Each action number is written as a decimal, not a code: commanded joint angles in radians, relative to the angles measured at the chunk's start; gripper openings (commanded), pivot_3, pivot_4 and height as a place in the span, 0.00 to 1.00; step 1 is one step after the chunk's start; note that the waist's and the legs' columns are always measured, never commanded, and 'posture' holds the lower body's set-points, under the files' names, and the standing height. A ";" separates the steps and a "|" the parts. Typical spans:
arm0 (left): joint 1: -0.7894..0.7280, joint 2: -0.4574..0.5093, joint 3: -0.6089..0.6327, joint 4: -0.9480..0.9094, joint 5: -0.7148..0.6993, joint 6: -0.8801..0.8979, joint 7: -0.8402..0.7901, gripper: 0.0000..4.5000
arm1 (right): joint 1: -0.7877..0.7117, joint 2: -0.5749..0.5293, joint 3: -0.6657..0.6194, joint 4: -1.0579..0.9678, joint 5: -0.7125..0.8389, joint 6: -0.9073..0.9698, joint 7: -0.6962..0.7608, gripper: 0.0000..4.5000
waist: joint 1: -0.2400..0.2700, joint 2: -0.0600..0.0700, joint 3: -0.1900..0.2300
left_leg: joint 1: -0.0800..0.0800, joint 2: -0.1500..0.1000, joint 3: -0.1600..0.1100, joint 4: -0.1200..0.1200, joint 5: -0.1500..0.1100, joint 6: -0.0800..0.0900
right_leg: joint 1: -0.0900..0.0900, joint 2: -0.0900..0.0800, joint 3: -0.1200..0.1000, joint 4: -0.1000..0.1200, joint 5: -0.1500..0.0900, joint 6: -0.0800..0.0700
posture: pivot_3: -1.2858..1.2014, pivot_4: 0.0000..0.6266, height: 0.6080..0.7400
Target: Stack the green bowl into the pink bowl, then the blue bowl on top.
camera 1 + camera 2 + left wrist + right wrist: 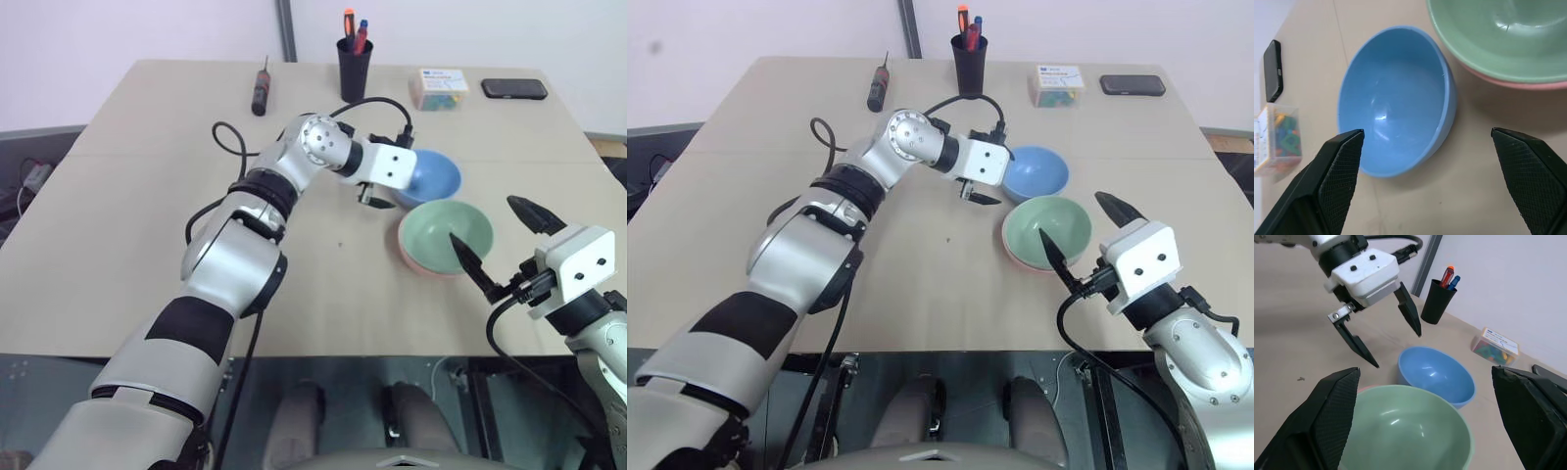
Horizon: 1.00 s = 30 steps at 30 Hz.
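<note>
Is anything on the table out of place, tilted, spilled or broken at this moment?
Nothing stands out. The green bowl sits level inside the pink bowl, and the blue bowl stands upright on the table just beside them. No spill or damage shows. Both the left gripper and right gripper are open and empty.

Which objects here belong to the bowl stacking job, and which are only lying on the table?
Job: round mint-green plastic bowl nested in salmon-pink plastic bowl; sky-blue plastic bowl.
Lying about: black pen cup, screwdriver, clear box, black phone.
</note>
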 commanded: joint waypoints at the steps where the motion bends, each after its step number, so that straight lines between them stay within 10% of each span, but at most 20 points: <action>1: -0.032 -0.039 -0.060 0.016 0.081 -0.049 0.081 0.99 | 0.075 -0.045 -0.060 -0.041 0.030 -0.052 -0.018 1.00 | 0.002 0.000 0.000 | 0.000 0.000 0.000 0.000 0.000 0.000 | 0.000 0.000 0.000 0.000 0.000 0.000 | 0.52 0.24 1.00; 9: -0.036 -0.100 -0.183 0.058 0.236 -0.084 0.252 0.85 | 0.191 -0.113 -0.122 -0.041 0.116 -0.137 -0.071 1.00 | -0.001 0.000 0.000 | 0.000 0.000 0.001 0.000 0.000 0.000 | 0.000 0.000 0.001 0.000 0.000 0.000 | 0.52 0.24 1.00; 18: -0.046 -0.128 -0.203 0.080 0.284 -0.087 0.324 0.03 | 0.299 -0.229 -0.138 -0.041 0.217 -0.230 -0.197 1.00 | -0.001 -0.001 0.000 | 0.000 0.000 0.001 0.000 0.000 0.000 | 0.000 0.000 0.001 0.000 0.000 0.000 | 0.52 0.24 1.00; 30: -0.090 -0.005 -0.012 0.034 0.051 -0.221 0.006 0.03 | 0.387 -0.225 -0.156 -0.041 0.194 -0.252 -0.237 1.00 | -0.004 -0.001 0.000 | 0.000 0.000 0.001 0.000 0.000 0.000 | 0.000 0.000 0.001 0.000 0.000 0.000 | 0.52 0.24 1.00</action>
